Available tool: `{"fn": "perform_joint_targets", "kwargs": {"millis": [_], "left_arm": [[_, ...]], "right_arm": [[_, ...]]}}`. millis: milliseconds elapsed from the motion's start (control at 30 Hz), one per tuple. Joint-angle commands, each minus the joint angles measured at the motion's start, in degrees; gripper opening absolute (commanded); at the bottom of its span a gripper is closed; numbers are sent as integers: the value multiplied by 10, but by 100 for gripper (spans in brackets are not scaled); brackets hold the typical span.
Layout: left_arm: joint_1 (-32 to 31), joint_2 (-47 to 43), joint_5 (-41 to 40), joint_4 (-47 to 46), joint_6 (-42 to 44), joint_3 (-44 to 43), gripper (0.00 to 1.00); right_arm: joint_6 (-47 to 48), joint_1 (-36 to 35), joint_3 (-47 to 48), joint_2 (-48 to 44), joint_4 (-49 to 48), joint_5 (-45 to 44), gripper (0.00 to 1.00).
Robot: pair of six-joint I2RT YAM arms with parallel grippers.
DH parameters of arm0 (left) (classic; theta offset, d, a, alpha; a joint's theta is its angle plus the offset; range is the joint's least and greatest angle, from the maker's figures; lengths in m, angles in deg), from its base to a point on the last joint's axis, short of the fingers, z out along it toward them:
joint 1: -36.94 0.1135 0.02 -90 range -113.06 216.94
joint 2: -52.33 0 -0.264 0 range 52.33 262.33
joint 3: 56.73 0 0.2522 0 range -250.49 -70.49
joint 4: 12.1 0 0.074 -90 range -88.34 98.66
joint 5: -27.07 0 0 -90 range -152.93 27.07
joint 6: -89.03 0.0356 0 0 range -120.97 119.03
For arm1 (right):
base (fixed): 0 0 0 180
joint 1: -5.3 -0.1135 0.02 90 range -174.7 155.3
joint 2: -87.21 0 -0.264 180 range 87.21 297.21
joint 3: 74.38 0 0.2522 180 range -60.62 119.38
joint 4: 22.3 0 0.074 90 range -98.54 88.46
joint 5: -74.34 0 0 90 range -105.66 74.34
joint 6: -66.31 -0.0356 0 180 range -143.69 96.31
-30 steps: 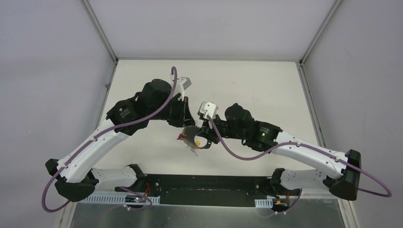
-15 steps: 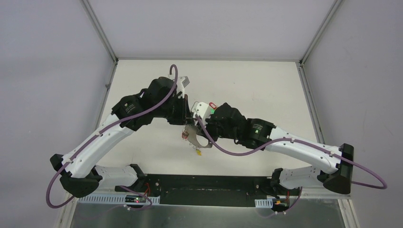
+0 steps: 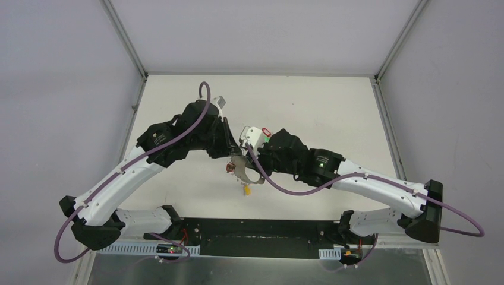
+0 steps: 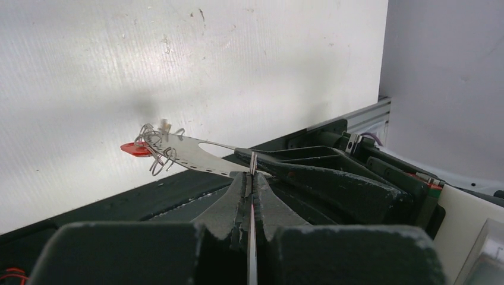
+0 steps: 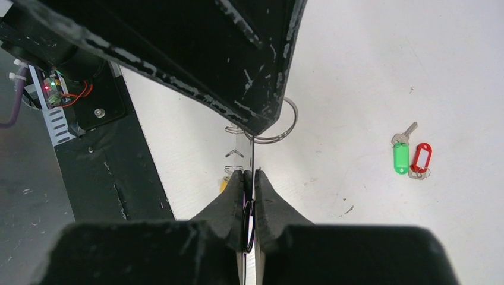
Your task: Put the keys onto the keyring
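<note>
**A:** Where is the keyring (image 5: 289, 122)?

**B:** It is off the table (image 3: 309, 107), in the middle where the 2 arms meet. From the right wrist, the wire hoop bulges out beside the tip of the left gripper (image 4: 252, 178) and disappears behind it.

**A:** Does the left gripper have hold of it?

**B:** Its fingers are pressed together on a thin sliver of metal that pokes up between the tips. That looks like the hoop's wire seen edge-on, though the contact itself is hard to make out.

**A:** And the right gripper (image 5: 249, 177)?

**B:** It is also squeezed tight, pinching a flat silver strip (image 4: 196, 155) that its own camera sees only as a thin line. From the left wrist, the strip reaches leftward out of those dark fingers. It has small holes along it, and a tangle of wire loops with a red tag (image 4: 135, 148) sits at its far end.

**A:** What about the keys (image 5: 406, 132)?

**B:** 1 green-tagged key (image 5: 402, 155) lies flat on the table, well apart from both grippers. A second red tag (image 5: 422, 157) touches its side (whether that tag carries a key, I cannot tell). In the top view a yellow tag (image 3: 245, 190) hangs just below the strip.
</note>
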Motion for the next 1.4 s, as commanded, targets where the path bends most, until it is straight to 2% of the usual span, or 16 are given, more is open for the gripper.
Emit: {"fn": "perform_joint_targets", "kwargs": {"millis": [0,100,333,600,800,1100,1367], "left_arm": [[2,-32,-33,-34,-50,14,0],[4,-41,-32,-44,-43,20,0],[4,-30,27,-55,43,6,0],[4,14,75,-41,100,-33,0],[4,50,82,-23,66,-54,0],[4,46,70,-24,14,-48,0],[4,30,75,-23,54,-37,0]], "right_arm": [[-3,-3,4,-29,-44,4,0],[6,-4,1,-32,-41,4,0],[39,-3,-2,-40,-26,10,0],[56,-4,51,-2,59,29,0],[38,-3,79,21,92,-26,0],[28,-3,71,15,74,-85,0],[28,-3,65,14,87,-96,0]]}}
